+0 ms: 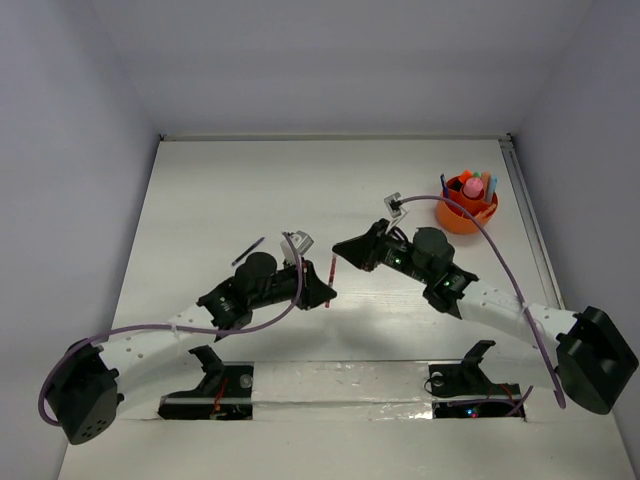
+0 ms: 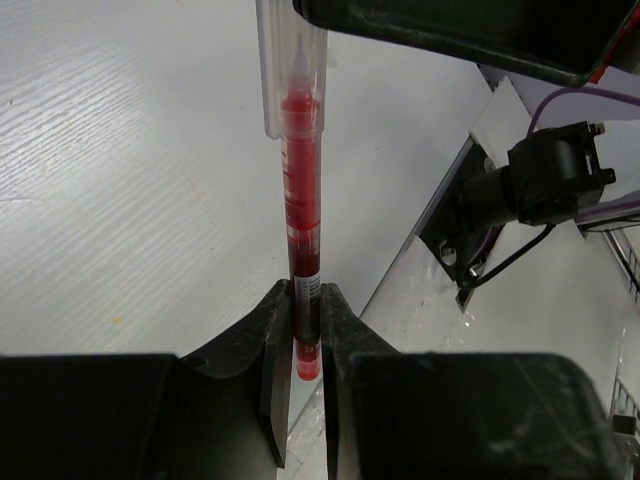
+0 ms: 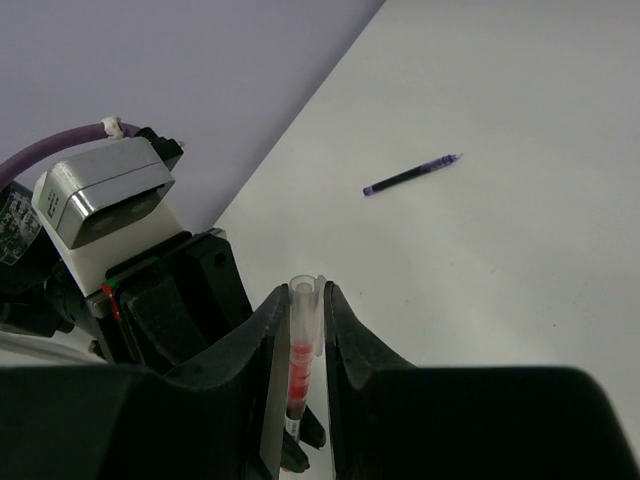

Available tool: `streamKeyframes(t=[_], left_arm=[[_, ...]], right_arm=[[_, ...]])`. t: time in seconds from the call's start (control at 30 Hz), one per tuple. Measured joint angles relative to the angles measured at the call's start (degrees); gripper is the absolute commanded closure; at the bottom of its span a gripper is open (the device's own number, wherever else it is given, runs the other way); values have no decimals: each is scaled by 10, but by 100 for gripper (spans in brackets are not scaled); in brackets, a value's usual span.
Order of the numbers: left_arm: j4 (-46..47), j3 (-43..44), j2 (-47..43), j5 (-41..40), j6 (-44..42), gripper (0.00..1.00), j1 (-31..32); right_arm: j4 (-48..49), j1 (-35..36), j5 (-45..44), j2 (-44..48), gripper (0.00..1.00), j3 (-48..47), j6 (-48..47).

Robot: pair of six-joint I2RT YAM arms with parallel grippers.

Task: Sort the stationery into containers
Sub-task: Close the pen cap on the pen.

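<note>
White tabletop (image 1: 240, 180), centre: left gripper (image 2: 305, 300) clamps red pen (image 2: 300, 180) tail, right gripper (image 3: 303, 300) pinches its clear cap (image 2: 285, 100); likely handover toward far-right orange holder (image 1: 462, 220).

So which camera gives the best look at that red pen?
The left wrist view: the red pen runs up the frame, red barrel and clear cap sharp, its end pinched in the left hand. The right wrist view shows mostly the capped end, gripped by the right hand. In the top view it is a thin red sliver.

Thin pen (image 2: 300, 210) red (cap clear); holder (image 1: 455, 223) orange; loose pen (image 3: 411, 176) purple; table (image 1: 230, 180) white, faint grain.
</note>
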State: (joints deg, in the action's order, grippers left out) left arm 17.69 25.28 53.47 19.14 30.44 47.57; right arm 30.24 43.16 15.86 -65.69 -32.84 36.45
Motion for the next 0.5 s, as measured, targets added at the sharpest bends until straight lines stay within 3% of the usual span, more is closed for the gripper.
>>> streamKeyframes(t=[0.5], left_arm=[[-51,0,-36,5,-17,100,1]], right_arm=[[48,-5,70,-40,100,0,32]])
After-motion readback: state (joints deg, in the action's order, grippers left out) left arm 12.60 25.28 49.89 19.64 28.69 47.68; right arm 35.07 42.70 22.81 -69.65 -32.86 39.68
